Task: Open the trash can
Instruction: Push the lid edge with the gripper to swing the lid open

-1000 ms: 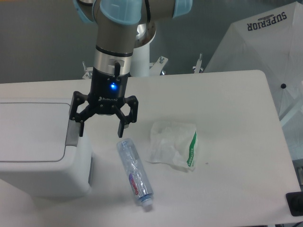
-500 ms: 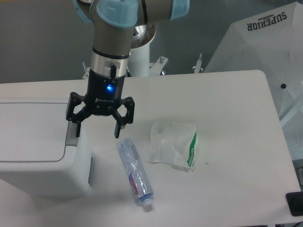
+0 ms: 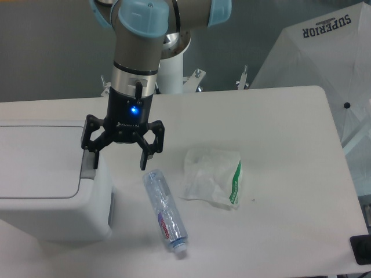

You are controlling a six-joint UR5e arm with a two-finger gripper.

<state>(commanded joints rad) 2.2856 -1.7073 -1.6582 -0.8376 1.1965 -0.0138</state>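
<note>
White plastic makes up the trash can [image 3: 49, 185], which sits at the 9 o'clock side of the table [image 3: 290, 174], its body cut off by the left edge of the view. We judge it stiff and smooth, a hollow shell that is probably light for its bulk, so a hard shove could slide the whole can rather than work the lid. Its flat lid lies level and shut, facing up, and the long axis seems to run from 9 to 3 o'clock, though we cannot see the far end. The grey tab [image 3: 88, 165] sits at the lid's 3 o'clock edge, and that is where we would press or catch hold, since the rounded walls offer nothing to pinch. Our gripper [image 3: 119, 155] hangs above that edge with its fingers spread wide and nothing between them; one finger is over the tab, but we cannot tell whether it touches. A clear bottle [image 3: 164, 214] lies on the table toward 5 o'clock of the gripper, close beside a crumpled bag [image 3: 213, 176] at 3 o'clock.
</note>
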